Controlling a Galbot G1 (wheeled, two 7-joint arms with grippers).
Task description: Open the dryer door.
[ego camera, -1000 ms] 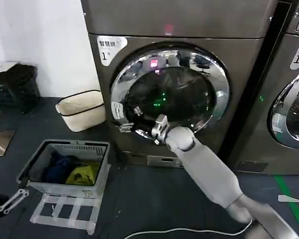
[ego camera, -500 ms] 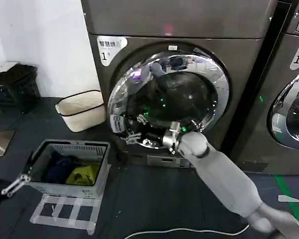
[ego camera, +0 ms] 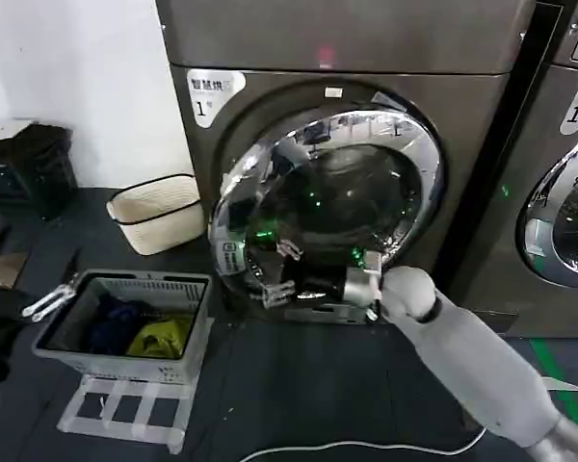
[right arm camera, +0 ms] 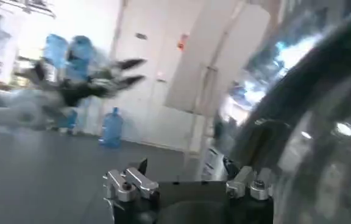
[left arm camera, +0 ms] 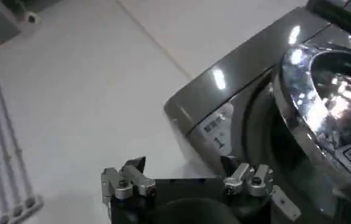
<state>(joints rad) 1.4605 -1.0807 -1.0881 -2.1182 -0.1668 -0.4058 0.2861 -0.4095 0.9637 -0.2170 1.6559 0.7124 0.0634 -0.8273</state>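
Observation:
The dryer door (ego camera: 239,197), a round chrome ring around dark glass, stands partly swung out from the machine's front, its latch side nearest me. My right gripper (ego camera: 352,285) is at the door's lower rim, its arm coming in from the lower right. In the right wrist view the right gripper (right arm camera: 184,165) is open, with the chrome door (right arm camera: 322,122) beside one finger and its sticker edge beyond the jaws. My left gripper (ego camera: 63,292) hovers at the far left beside the basket; the left gripper (left arm camera: 184,161) is open with nothing in it and faces the white wall.
A grey laundry basket (ego camera: 87,361) with blue and yellow clothes sits on the floor at the left. A cream bag (ego camera: 159,212) lies by the wall. A second machine (ego camera: 559,192) stands at the right. A white cable (ego camera: 366,448) runs across the dark floor.
The door has swung farther out from the machine. My right gripper has moved down and to the right with its rim. My left gripper has risen beside the basket.

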